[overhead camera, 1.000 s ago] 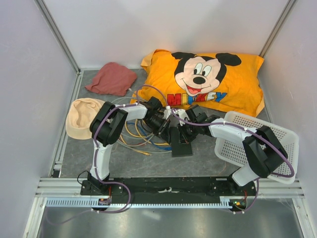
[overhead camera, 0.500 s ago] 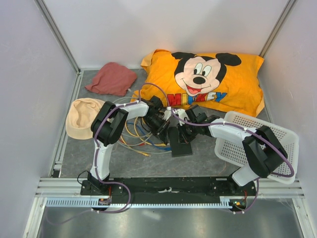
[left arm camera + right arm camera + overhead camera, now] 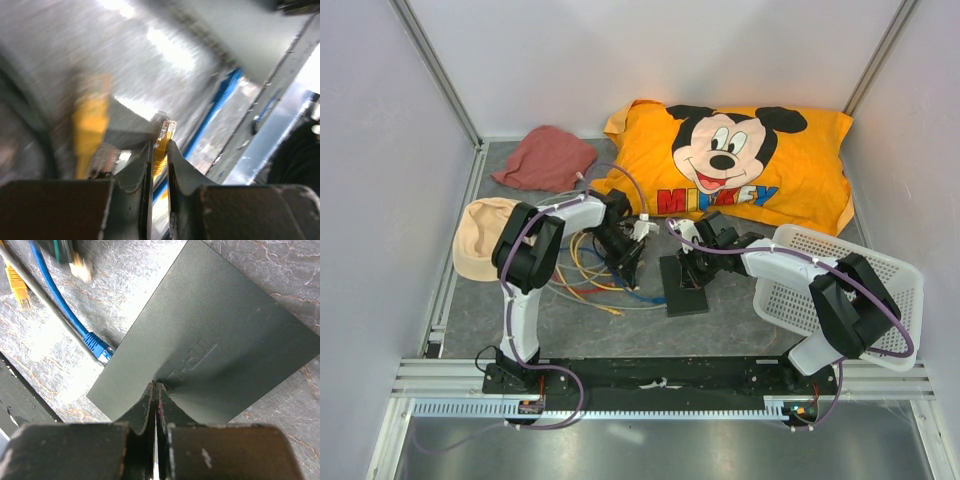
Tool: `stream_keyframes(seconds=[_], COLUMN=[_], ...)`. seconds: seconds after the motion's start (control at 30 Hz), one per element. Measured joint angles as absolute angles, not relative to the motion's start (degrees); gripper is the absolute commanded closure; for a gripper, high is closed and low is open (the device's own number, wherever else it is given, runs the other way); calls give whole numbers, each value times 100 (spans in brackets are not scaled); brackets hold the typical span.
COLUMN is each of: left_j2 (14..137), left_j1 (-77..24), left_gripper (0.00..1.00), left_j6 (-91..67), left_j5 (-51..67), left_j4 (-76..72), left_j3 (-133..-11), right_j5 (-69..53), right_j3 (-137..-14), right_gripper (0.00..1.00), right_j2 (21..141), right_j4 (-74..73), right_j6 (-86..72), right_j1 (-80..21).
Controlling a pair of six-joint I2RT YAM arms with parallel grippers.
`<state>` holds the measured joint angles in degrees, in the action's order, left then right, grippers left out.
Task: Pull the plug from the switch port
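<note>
Writing on pillow: the large orange fabric pillow (image 3: 740,165) shows a Mickey Mouse face and the word "MICKEY" in coloured capitals. It lies beyond the switch, against the back wall.
Writing on switch: the flat, matte black rectangular switch (image 3: 225,340) has raised lettering on its top. The fingers partly cover it, but "TP-L" can be read.
Switch: it lies flat on the grey stone-patterned table (image 3: 620,330), nearer than the pillow.
Basket: the white plastic mesh basket (image 3: 880,270) sits to the right of the switch. Its mesh floor shows beside the right arm's elbow, which covers part of it.
Left gripper (image 3: 160,145): its fingers are narrow and clamped on the yellow cable plug (image 3: 165,129), which has a clear tip. The plug is held to the left of the switch and apart from it.
Right gripper (image 3: 156,385): its fingers are pressed together, with the tips touching the switch's top.
Blue cable (image 3: 65,305): its plug end meets the switch's edge. Whether it is seated in a port cannot be told.
Cable tangle (image 3: 588,280): loose yellow, grey and blue leads lie left of the switch.
Cloths: a crumpled red-brown cloth (image 3: 548,158) lies beyond and left of the switch. A soft beige cap (image 3: 482,235) lies further left.
</note>
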<state>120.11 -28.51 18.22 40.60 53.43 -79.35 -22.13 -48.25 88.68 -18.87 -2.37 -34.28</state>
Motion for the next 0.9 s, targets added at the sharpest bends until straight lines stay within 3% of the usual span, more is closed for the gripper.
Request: stream_keyframes(seconds=[0.3, 0.43, 0.53, 0.63, 0.9], left_j2=[11904, 11904, 11907, 11909, 11673], left_j1=[-1769, -1522, -1522, -1568, -1570], left_gripper=[97, 72, 59, 54, 51], left_j6=[2255, 2261, 2220, 2121, 1826], left_j5=[2991, 2679, 2602, 2609, 3653], left_j4=[5406, 5210, 5109, 5033, 4696], left_j3=[-8495, -8635, -8641, -8641, -8667], right_j5=[-2217, -2217, -2222, -2220, -2220], right_j3=[-4823, -4823, -4812, -4779, -4727], right_gripper=[100, 99, 99, 98, 96], right_j2=[8868, 8868, 8864, 8842, 8801], right_j4=[-1887, -1885, -1870, -1833, -1765], right_j6=[-237, -237, -237, -237, -237], right_j1=[-3428, -3428, -3428, -3428, -3428])
